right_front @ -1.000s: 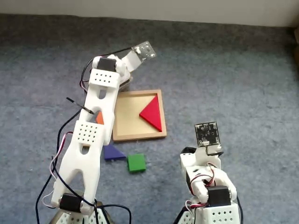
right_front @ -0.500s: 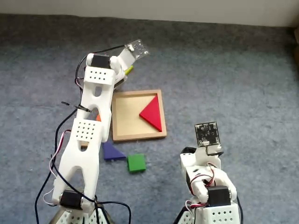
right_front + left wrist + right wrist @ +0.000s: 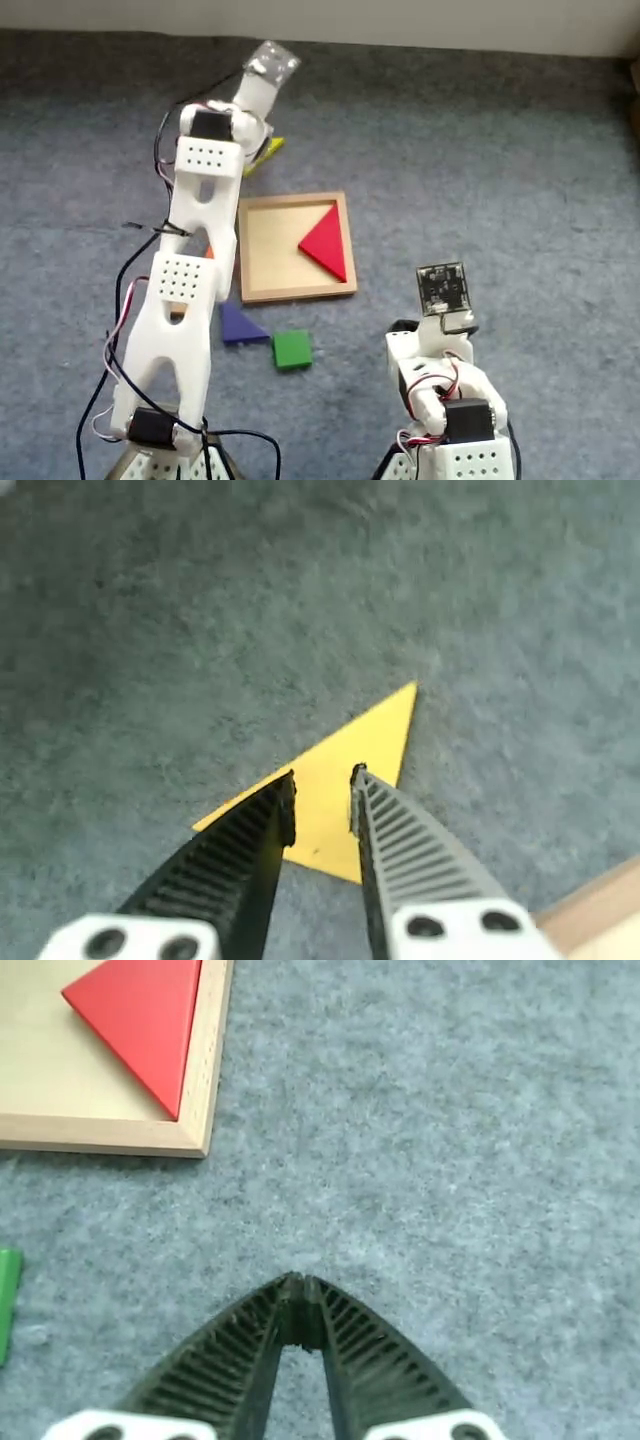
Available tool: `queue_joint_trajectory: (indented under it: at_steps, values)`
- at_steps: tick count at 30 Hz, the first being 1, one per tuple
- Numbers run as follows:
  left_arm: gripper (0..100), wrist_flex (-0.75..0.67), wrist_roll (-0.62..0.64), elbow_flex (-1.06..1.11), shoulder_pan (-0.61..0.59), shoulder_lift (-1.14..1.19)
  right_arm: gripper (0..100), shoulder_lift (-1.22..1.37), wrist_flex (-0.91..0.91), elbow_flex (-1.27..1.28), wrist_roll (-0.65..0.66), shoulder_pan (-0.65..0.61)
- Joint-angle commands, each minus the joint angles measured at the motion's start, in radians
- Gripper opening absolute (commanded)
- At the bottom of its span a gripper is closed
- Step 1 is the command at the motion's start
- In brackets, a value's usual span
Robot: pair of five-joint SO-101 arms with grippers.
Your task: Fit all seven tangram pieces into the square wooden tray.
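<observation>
A makeshift robotics test spot, whether lab corner or spare room cannot be told: a white printed left arm (image 3: 190,290) and right arm (image 3: 445,400) with loose wires (image 3: 125,320) stand on grey-blue carpet-like cover (image 3: 520,180), a pale wall strip (image 3: 400,20) behind

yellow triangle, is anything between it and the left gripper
Nothing visible does. The left gripper hangs right over the yellow triangle, jaws slightly apart, with bare carpet around the piece.
</observation>
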Motion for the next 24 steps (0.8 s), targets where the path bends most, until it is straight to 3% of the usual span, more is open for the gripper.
queue_joint_trajectory:
  at_steps: [1, 9, 13, 18, 24]
  values:
    - [11, -0.110, 0.112, -0.016, 0.019, -0.102, 1.7, -0.004, 0.004, 0.116, 0.011, 0.010]
    - [11, -0.451, 0.166, 0.087, 0.016, 0.007, 1.7, -0.004, 0.004, 0.116, 0.011, 0.010]
    - [11, -0.534, 0.161, 0.087, 0.019, 0.077, 1.7, -0.004, 0.004, 0.116, 0.011, 0.010]
    - [11, -0.465, 0.143, 0.087, 0.030, 0.110, 1.7, -0.004, 0.004, 0.116, 0.011, 0.010]
    - [11, -0.218, -0.063, 0.087, 0.035, 0.105, 1.7, -0.004, 0.004, 0.116, 0.011, 0.010]
